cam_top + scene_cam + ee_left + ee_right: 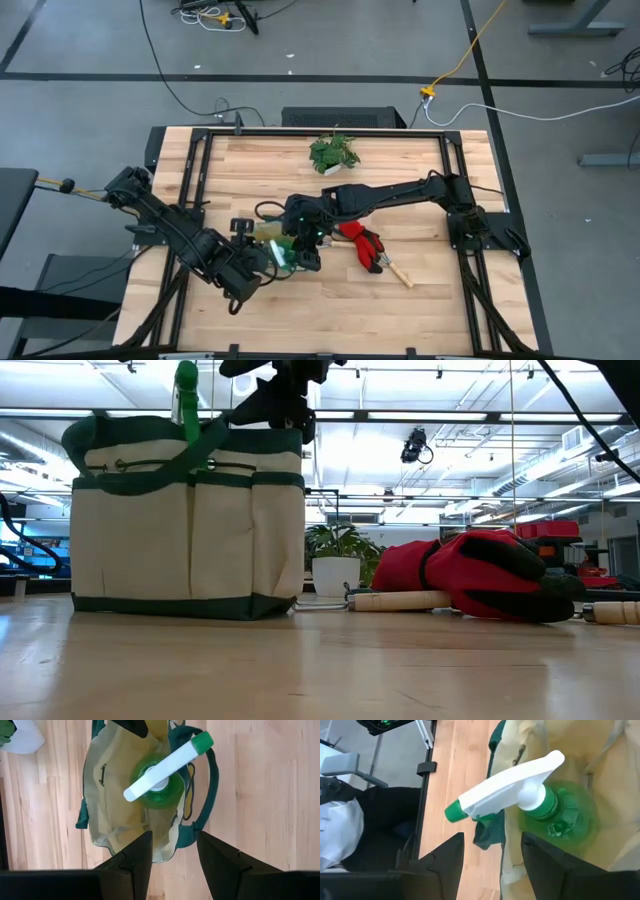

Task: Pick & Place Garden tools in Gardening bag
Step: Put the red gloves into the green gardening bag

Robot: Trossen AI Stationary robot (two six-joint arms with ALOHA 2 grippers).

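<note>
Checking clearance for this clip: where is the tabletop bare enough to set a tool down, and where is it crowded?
Bare wood lies along the front edge of the table and between the potted plant and the right arm. It is crowded mid-table: both arms meet over the gardening bag, with the red gloves and a wooden handle just right of it.

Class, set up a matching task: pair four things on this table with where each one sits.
1 spray bottle
2 red gloves
3 potted plant
4 gardening bag

a at the table's far edge
b standing inside the bag
c lying on the wood beside wooden handles
d upright under both grippers

Pairs: 1-b, 2-c, 3-a, 4-d
</note>
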